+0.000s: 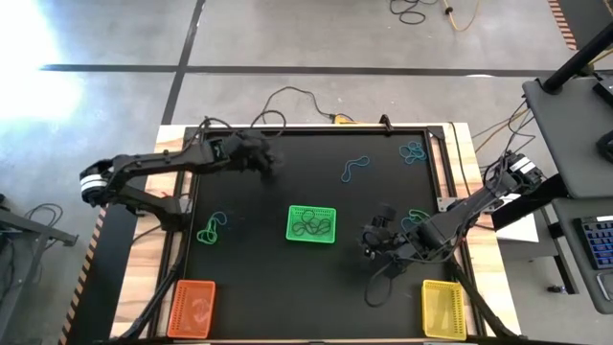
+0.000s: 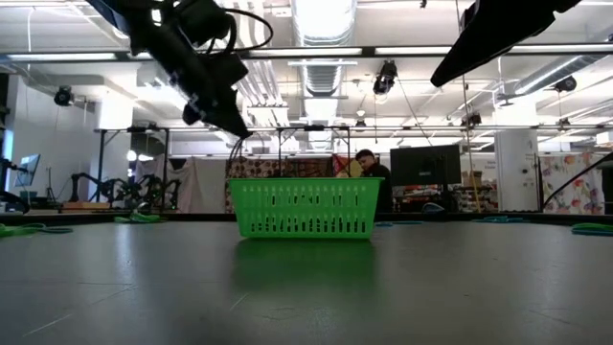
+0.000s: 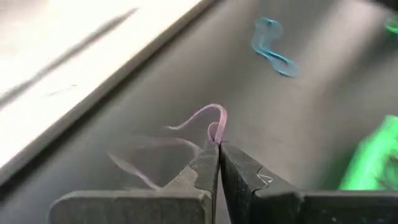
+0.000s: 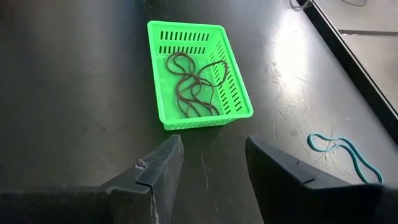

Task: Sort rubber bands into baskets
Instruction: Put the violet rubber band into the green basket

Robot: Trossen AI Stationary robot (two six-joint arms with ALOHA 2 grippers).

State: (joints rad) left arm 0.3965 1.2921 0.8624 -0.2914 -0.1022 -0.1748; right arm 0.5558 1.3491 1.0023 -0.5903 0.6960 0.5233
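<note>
My left gripper [image 1: 268, 161] is raised over the table's far left part, shut on a pinkish rubber band [image 3: 211, 121]. In the low view this gripper [image 2: 239, 126] stands high, left of the green basket [image 2: 302, 209]. The green basket [image 1: 311, 223] sits mid-table with dark bands [image 4: 193, 84] lying in it. My right gripper [image 1: 369, 240] hovers open just right of it, touching nothing. The orange basket [image 1: 192, 309] and the yellow basket [image 1: 442, 309] stand at the near corners. Loose bands lie on the mat: green [image 1: 211, 230], blue [image 1: 354, 170], blue [image 1: 414, 151]. My left gripper pinches the pinkish band between its two fingertips [image 3: 208, 158]. A small loop [image 3: 216, 127] pokes out past the tips, and the rest of the band [image 3: 186, 124] trails off slack to one side. The fingers slant down over the mat, and the band is lifted off it.
A blue band [image 3: 273, 50] lies on the mat ahead of the left gripper, and another [image 4: 342, 152] lies beside the right gripper. Black cables run along the table's far and side edges [image 1: 287, 125]. Open mat lies between the baskets.
</note>
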